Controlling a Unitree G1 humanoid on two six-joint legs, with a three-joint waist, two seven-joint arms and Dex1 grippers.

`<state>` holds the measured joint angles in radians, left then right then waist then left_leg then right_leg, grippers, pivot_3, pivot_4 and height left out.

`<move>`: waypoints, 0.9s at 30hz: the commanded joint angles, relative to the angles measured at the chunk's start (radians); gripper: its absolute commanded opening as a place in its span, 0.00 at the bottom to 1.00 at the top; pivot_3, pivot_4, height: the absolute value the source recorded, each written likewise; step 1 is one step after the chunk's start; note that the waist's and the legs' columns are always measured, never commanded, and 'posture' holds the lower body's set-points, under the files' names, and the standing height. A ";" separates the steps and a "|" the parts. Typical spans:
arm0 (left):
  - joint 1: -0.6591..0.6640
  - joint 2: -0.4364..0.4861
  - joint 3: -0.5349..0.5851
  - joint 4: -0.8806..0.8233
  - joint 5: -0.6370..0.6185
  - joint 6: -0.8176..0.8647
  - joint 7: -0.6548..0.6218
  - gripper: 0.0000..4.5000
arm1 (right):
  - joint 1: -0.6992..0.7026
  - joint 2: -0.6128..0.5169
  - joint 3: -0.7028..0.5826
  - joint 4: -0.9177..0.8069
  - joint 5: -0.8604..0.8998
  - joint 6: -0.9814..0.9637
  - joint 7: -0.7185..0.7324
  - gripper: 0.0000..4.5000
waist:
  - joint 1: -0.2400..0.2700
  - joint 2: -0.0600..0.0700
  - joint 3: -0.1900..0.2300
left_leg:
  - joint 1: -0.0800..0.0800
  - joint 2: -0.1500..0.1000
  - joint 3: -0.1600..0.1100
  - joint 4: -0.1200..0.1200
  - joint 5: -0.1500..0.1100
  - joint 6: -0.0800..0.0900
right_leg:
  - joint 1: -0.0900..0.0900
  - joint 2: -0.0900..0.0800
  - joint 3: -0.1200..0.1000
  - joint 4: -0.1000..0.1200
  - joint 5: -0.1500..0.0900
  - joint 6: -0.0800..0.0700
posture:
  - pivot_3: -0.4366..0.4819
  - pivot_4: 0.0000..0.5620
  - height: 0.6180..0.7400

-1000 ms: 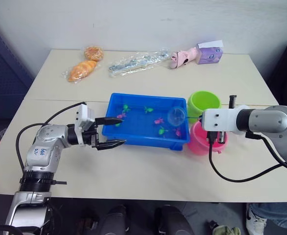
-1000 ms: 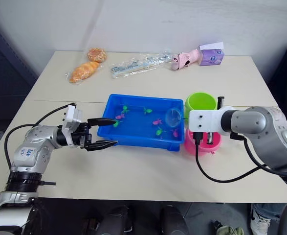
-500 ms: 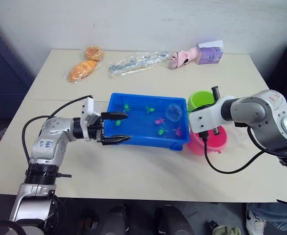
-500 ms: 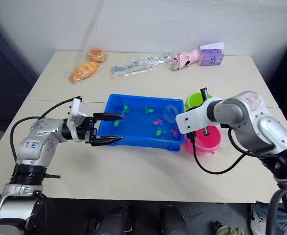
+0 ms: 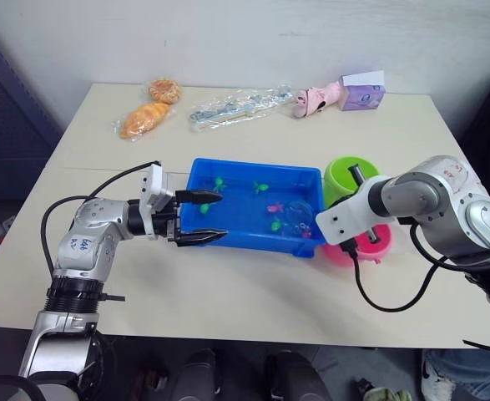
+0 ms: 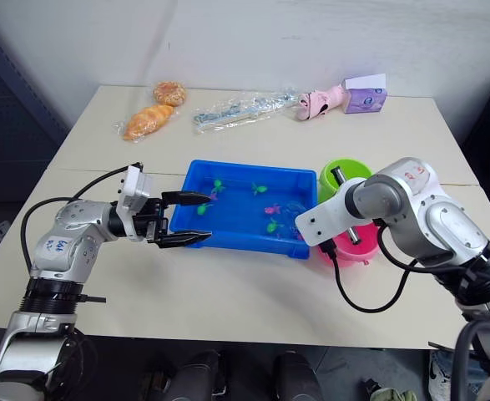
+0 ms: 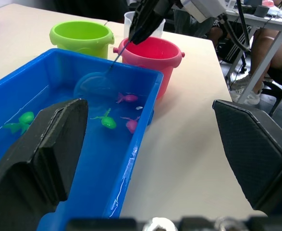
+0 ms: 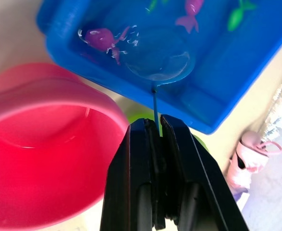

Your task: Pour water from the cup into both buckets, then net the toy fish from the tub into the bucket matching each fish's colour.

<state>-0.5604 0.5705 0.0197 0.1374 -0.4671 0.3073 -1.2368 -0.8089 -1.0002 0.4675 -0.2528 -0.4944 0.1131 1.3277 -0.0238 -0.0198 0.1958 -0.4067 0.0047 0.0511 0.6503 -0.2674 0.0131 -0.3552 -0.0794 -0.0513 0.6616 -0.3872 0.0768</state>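
Observation:
The blue tub (image 5: pixel 253 165) holds water and several small pink and green fish (image 7: pixel 124 97). My right gripper (image 8: pixel 155 126) is shut on the net's thin handle. It hangs over the pink bucket (image 5: pixel 373 248), in front of the green bucket (image 5: pixel 343 175). The net's light blue hoop (image 8: pixel 156 58) dips into the water at the tub's right end, just beside a pink fish (image 8: pixel 102 38). My left gripper (image 5: pixel 221 216) is open at the tub's left front corner, one finger over the water and one outside the front wall. A clear cup (image 7: pixel 129 29) stands to the right of the pink bucket.
Along the table's far edge lie bagged pastries (image 5: pixel 141 119), a clear plastic packet (image 5: pixel 236 105), a pink toy (image 5: pixel 315 98) and a purple box (image 5: pixel 363 96). Bare tabletop runs in front of the tub. A person sits beyond the table (image 7: pixel 280 57).
My right arm has swung down and lowered the net from above the tub into the water. My left gripper has stayed at the tub's corner, open.

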 commanded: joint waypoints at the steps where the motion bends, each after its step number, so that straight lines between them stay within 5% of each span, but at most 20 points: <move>1: -0.002 0.010 0.012 -0.030 -0.017 0.004 -0.006 0.99 | -0.013 -0.008 -0.024 -0.020 -0.009 0.005 0.060 0.00 | 0.000 0.000 0.000 | 0.000 0.000 0.000 0.000 0.000 0.000 | 0.000 0.000 0.000 0.000 0.000 0.000 | 0.48 0.27 1.00; 14: 0.004 0.000 0.013 -0.039 -0.024 0.016 -0.002 0.99 | -0.055 -0.002 -0.008 0.089 -0.040 -0.141 0.069 0.00 | 0.001 0.000 0.000 | 0.000 0.000 0.000 0.001 0.000 0.000 | 0.000 0.000 0.000 0.000 0.000 0.000 | 0.48 0.27 1.00; 27: 0.026 0.007 0.021 -0.063 -0.031 0.030 0.010 0.99 | -0.040 0.012 -0.031 0.015 0.067 -0.004 0.242 0.00 | 0.021 0.000 0.000 | 0.000 0.000 -0.001 0.002 0.000 0.000 | 0.001 0.000 -0.001 0.001 0.000 0.000 | 0.48 0.27 1.00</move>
<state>-0.5384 0.5698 0.0218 0.1144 -0.4752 0.3371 -1.2309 -0.8540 -0.9781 0.4643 -0.2154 -0.4407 0.0787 1.5178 -0.0031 -0.0198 0.1958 -0.4068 0.0044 0.0504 0.6523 -0.2676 0.0135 -0.3544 -0.0797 -0.0519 0.6622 -0.3872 0.0768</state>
